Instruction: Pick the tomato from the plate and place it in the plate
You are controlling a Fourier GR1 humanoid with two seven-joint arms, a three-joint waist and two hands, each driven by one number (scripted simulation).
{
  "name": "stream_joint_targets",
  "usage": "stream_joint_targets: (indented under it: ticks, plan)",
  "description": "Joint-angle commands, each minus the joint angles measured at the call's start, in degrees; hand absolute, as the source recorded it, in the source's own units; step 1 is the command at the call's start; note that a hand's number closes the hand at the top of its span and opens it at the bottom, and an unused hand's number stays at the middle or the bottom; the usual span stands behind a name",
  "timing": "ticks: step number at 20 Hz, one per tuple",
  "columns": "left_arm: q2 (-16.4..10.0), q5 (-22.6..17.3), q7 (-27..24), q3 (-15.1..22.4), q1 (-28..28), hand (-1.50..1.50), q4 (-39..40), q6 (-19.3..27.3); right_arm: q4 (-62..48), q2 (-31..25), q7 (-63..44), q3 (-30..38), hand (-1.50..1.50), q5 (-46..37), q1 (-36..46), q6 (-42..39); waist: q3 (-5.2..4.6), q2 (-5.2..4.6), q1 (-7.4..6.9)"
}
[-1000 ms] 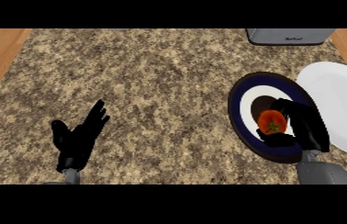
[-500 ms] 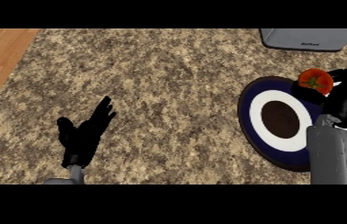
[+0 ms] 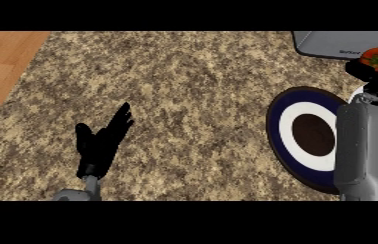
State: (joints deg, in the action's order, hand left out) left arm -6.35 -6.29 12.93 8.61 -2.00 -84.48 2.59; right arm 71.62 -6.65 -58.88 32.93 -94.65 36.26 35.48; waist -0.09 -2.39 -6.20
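Two hands: the right hand is at the tabletop's far right edge. The left hand rests open, fingers up, near the front left.
Right hand state: its dark fingers curl round the tomato from below and on the near side. Part of the hand is cut off by the view's edge.
Left hand state: fingers straight, holding nothing.
Tomato: held in the right hand and off the tabletop, past the far right rim of the blue plate, with only its left part in view.
Blue plate: near the right edge, bare, with a white ring and a dark centre. The right forearm crosses its right side.
White plate: only a sliver shows, just right of the blue plate and just nearer than the hand.
Key relation: the tomato hangs beside that sliver, slightly farther back. By my judgement the move is a short drop toward the near right, though most of the white plate lies out of view.
Long axis: none, since the tomato is round. Any approach angle will do.
Nearer arm: the right, by far. The left hand is well apart, across the tabletop.
Writing: the grey box at the far right corner bears a small dark mark on its front edge, too small to read.
Other brands: none seen.
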Motion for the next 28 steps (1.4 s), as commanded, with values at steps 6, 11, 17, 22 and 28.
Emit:
stream_joint_targets:
  ticks: [6,11,17,22,28]
  plan:
    - [-0.97,-0.72,1.85,-1.50,-0.55,0.00,0.51,-0.13,-8.79,0.75,-14.80,10.27,1.50,-21.28,6.06,12.73,0.16,0.69,1.98]
    - [0.56,-0.04,0.40,-1.78,1.00,0.00,2.67,1.70,-8.15,0.32,-16.27,16.36,1.50,-28.16,4.13,16.14,0.16,1.13,3.67]
    - [-0.21,-1.60,1.05,-3.74,0.48,0.00,2.57,0.92,-14.01,-1.46,-13.71,21.67,1.50,-28.35,2.88,23.10,0.19,1.60,4.59]
    - [-1.05,-1.78,-0.87,-4.19,2.56,0.00,2.34,-0.41,-19.55,-7.60,-8.68,26.19,1.50,-22.48,0.79,28.89,0.21,1.75,4.90]
    - [-0.82,-0.36,0.06,-3.69,3.40,0.00,1.33,1.10,-29.89,-11.83,-4.50,31.45,-1.50,-9.77,1.27,18.27,0.25,2.16,5.79]
